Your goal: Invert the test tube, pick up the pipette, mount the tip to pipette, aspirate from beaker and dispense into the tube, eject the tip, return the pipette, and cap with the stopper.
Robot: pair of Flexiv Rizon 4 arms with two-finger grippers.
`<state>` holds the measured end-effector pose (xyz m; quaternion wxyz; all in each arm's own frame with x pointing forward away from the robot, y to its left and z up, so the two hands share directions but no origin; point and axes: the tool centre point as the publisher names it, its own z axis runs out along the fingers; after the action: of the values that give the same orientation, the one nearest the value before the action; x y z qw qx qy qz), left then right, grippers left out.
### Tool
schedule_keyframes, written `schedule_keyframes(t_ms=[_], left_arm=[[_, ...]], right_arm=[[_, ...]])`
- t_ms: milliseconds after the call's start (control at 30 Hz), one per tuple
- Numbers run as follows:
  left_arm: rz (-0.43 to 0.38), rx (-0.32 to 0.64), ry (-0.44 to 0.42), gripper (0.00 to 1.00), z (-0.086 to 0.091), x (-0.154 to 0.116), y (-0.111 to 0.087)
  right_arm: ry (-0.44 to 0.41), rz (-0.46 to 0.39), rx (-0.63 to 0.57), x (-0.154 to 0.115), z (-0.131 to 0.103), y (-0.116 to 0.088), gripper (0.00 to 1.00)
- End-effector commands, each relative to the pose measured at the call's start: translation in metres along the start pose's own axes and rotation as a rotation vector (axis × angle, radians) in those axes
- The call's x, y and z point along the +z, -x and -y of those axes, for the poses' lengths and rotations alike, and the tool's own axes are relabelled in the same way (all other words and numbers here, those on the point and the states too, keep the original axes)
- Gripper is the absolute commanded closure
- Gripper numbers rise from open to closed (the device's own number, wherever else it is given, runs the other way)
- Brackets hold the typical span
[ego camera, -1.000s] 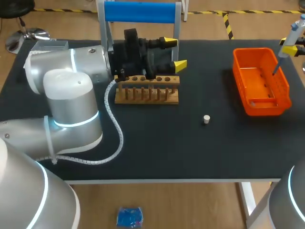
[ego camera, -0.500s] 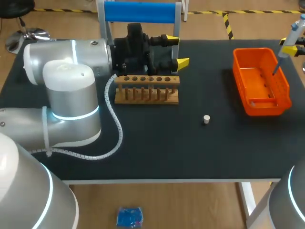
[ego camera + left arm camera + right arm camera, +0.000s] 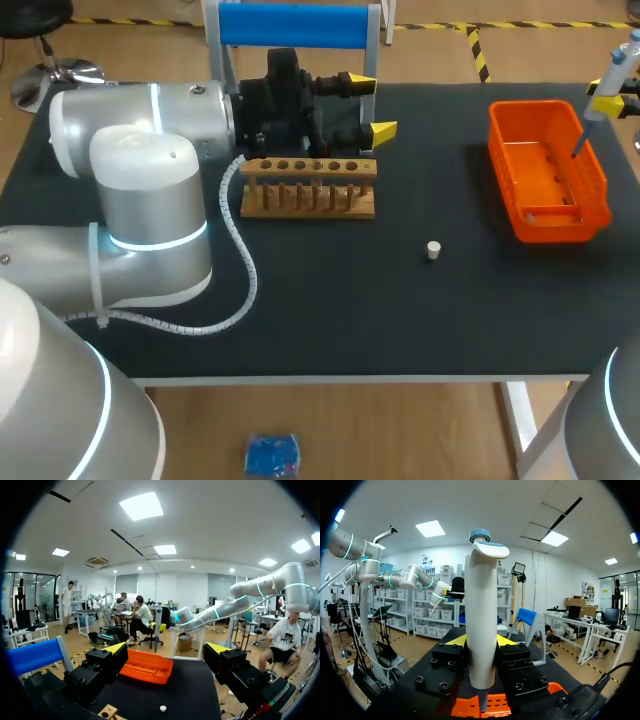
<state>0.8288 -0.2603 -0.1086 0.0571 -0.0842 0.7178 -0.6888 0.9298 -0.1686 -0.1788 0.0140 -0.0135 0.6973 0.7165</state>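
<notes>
Head view: left arm (image 3: 140,190) lies across the far left of the table (image 3: 350,320). The left gripper (image 3: 368,106) is just behind the wooden rack (image 3: 310,188) and in front of the blue stand (image 3: 293,25). Its jaws are wide apart with nothing between them. The left wrist view agrees: both yellow-tipped fingers (image 3: 114,651) are spread, and only table and air show in the gap. Rack upright, with a row of holes along the top; the holes are too small to tell what they hold. Stopper (image 3: 433,250) sits alone near mid-table, well apart from the rack and from the orange basket (image 3: 545,170) at far right. Pipette (image 3: 608,90) is at the table's right edge, above the basket's far end. It is near upright with a slight tilt, thin end pointing down into the basket; contact with the basket unclear. Right wrist view: right gripper (image 3: 481,642) is clamped on the pipette's white body from both sides. The blue-grey plunger cap is on top and the narrow nose hangs below the fingers, over the basket. From the left wrist, basket and stopper lie ahead of the spread fingers, stopper nearer.
</notes>
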Motion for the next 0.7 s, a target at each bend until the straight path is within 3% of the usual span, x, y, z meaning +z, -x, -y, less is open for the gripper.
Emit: schedule_keyframes(t_ms=[33,200,467,700], left_arm=[[0.003,0.001,-0.003,0.0,-0.001,0.001,-0.001],[0.003,0.001,-0.003,0.0,-0.001,0.001,-0.001],[0.003,0.001,-0.003,0.0,-0.001,0.001,-0.001],[0.003,0.001,-0.003,0.0,-0.001,0.001,-0.001]], right_arm=[[-0.002,-0.001,0.0,0.0,-0.001,0.0,1.0],[-0.026,0.001,0.001,0.009,-0.008,-0.009,1.0],[-0.052,-0.051,0.0,0.059,-0.034,-0.048,1.0],[-0.069,-0.043,-0.001,0.106,-0.052,-0.077,1.0]])
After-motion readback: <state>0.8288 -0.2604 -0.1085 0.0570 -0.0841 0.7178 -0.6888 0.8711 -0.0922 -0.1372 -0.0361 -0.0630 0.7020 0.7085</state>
